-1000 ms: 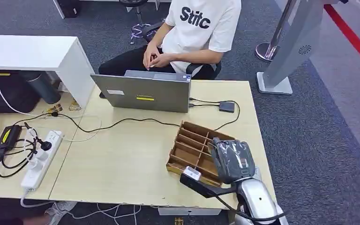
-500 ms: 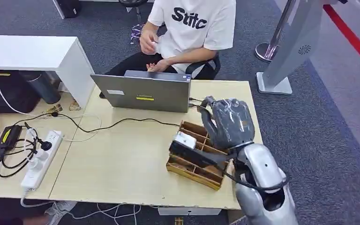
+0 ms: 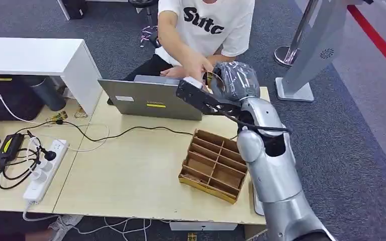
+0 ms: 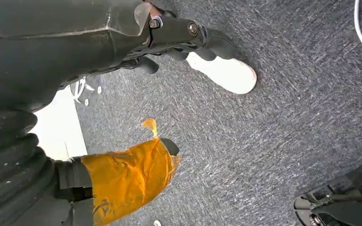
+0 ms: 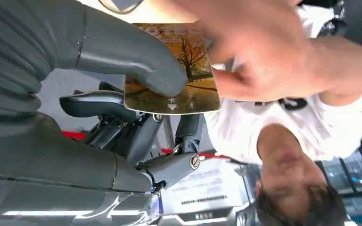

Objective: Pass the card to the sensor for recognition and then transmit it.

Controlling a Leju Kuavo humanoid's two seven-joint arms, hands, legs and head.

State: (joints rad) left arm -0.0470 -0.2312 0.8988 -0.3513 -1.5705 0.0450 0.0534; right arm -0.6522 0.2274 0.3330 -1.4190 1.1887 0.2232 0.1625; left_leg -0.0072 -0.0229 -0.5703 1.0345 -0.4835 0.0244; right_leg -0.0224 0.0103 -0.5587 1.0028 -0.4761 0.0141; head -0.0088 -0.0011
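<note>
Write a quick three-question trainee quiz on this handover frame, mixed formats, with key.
1. True or false: the right hand pins the card under its thumb.
2. Multiple choice: who else touches the card? A) nobody B) the person's hand C) the robot's left hand
3. Fill in: the wooden divider tray sits on the table, nearest the robot's ____ arm.

Key: 1 true. 2 B; the person seated behind the laptop has fingers on the card's far end. 3 right.
</note>
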